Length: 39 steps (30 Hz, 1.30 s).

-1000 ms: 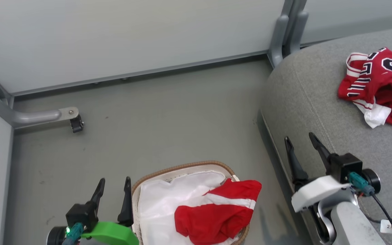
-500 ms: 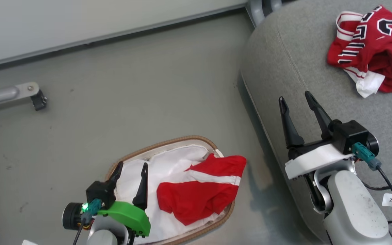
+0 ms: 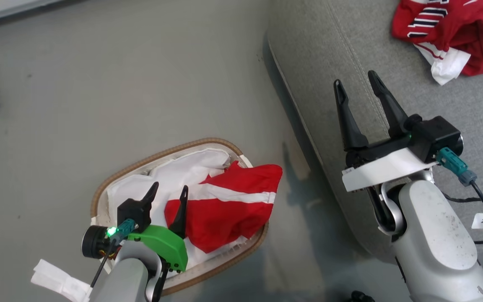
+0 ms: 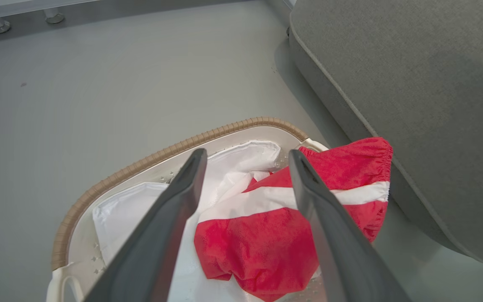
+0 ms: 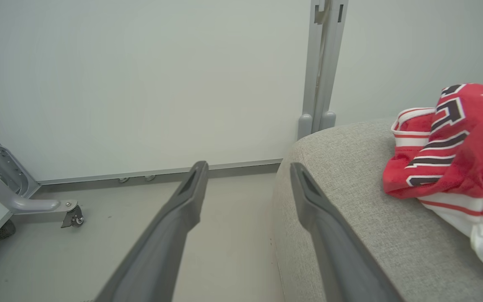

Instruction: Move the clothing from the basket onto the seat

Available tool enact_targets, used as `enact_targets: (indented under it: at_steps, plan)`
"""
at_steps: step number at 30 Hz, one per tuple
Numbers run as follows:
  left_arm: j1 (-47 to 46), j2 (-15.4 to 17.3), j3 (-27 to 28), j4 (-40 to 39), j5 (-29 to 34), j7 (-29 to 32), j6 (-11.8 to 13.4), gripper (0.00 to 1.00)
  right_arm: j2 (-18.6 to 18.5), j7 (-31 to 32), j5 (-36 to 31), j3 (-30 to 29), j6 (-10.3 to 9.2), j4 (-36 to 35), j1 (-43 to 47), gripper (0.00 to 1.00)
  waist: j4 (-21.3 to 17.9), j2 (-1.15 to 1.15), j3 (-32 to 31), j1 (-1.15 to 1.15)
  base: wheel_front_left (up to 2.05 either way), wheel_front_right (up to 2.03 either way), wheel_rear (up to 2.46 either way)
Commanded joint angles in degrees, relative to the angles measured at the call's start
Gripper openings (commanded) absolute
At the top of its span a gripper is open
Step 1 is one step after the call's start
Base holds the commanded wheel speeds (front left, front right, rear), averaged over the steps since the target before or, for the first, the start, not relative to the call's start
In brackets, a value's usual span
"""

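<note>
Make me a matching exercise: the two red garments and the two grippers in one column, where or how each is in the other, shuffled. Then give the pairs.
1. striped red garment
2. red jersey with black-and-white lettering
3. left gripper
4. right gripper

A. open, seen against the seat edge
B. lying on the seat
C. open, aimed into the basket
D. in the basket, draped over its rim

Pairs: 1-D, 2-B, 3-C, 4-A
</note>
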Motion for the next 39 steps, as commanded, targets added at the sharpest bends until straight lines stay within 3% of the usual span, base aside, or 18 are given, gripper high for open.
enact_targets:
  at_steps: [1, 19, 39]
  plan:
    - [-1.8, 0.4, -0.1, 0.9, 0.5, 0.0, -0.2, 1.00, -0.1, -0.1, 0.4, 0.3, -0.08, -0.6, -1.2, 1.00, -2.9, 0.00, 4.0, 0.00, 0.00, 0.00, 0.00]
    - [-12.4, 3.2, -11.7, 15.3, -3.9, 0.0, -0.2, 1.00, -0.1, -0.1, 2.5, 2.1, -0.08, -4.9, -6.8, 1.00, -7.1, 0.00, 14.0, 0.00, 0.00, 0.00, 0.00]
    - [-22.0, 5.6, -24.0, 20.8, -7.2, 0.0, -0.2, 1.00, -0.1, -0.1, 1.6, 2.8, -0.08, -8.9, -10.3, 1.00, -6.9, 0.00, 21.5, 0.00, 0.00, 0.00, 0.00]
